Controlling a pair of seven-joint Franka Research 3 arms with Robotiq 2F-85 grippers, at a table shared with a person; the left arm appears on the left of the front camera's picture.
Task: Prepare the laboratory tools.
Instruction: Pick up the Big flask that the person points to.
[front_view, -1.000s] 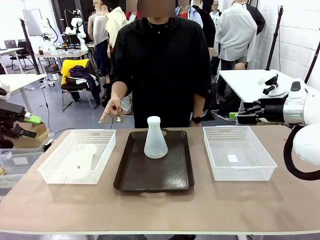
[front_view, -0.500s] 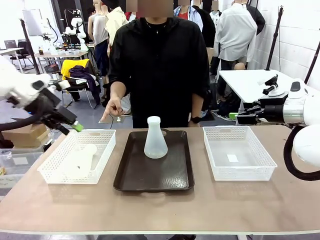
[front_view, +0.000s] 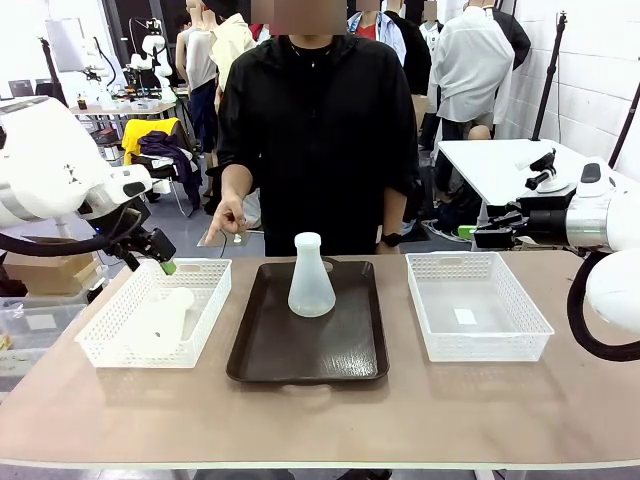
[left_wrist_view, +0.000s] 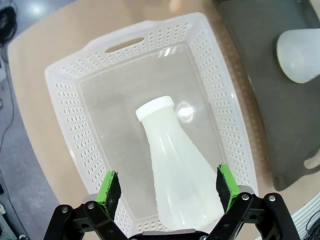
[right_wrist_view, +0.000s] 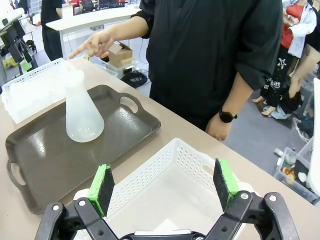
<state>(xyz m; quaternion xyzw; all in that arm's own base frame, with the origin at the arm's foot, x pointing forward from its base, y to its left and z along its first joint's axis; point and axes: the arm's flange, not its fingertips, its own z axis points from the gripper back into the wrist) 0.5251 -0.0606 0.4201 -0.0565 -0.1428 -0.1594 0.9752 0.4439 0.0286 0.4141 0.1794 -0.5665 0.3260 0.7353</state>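
White wall (front_view: 600, 70); grey floor (right_wrist_view: 250, 145); white table (front_view: 490, 165); clothes-draped chair (front_view: 155, 150).

No word, number or brand can be read; a small dark mark on the left arm's white housing (front_view: 72, 172), at nine o'clock in the front view, is too small to make out; a white star on a black garment (right_wrist_view: 281, 64), at two o'clock in the right wrist view, has blurred marks beside it.

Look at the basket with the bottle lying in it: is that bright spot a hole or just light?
Left wrist view: just light, a glare spot on the floor of the basket, beside the mouth of the lying flask. Right wrist view: the dark tray shines with soft reflections too.
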